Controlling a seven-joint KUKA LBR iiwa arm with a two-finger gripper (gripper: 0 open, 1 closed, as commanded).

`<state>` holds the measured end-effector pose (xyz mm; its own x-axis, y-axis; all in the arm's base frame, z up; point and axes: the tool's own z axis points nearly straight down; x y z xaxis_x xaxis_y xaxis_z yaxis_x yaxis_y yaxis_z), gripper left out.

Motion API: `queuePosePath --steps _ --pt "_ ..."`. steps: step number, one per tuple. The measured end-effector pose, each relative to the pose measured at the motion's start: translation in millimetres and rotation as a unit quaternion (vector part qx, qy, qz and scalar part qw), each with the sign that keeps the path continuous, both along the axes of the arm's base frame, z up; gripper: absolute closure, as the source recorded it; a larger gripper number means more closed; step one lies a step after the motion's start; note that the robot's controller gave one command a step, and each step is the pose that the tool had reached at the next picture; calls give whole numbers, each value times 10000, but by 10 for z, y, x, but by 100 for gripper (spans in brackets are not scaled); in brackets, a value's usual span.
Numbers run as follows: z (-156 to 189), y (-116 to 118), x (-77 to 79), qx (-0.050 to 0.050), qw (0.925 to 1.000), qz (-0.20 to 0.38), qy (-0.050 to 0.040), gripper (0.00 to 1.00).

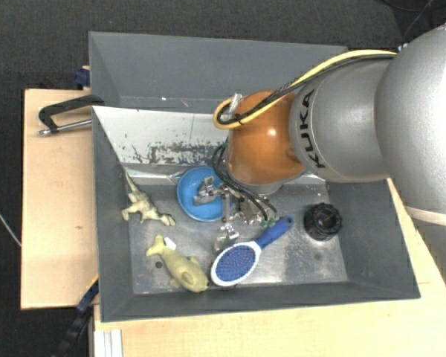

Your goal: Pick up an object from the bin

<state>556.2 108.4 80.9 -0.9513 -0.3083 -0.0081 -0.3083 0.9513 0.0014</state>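
My gripper (234, 208) hangs low in the middle of the bin, just under the orange cover. It is between a blue round dish (193, 195) on its left and a blue hairbrush with a white-rimmed oval head (236, 263) just below it. The brush's blue handle (275, 231) runs up to the right, past the gripper's lower side. The gripper's metal parts overlap the dish's right edge. Nothing shows held in the gripper.
A cream toy dinosaur (143, 209) lies at the left wall. A yellowish toy fish (180, 268) lies near the front left. A black round knob-like thing (323, 221) sits at the right. The arm and its orange cover hide the bin's back right.
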Motion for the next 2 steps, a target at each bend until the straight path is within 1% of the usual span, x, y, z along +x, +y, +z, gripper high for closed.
queuePosePath --steps 1,2 --pt "208 -534 -31 -27 9778 2094 -11 0" --pt "206 33 449 -16 9402 3407 -20 0"
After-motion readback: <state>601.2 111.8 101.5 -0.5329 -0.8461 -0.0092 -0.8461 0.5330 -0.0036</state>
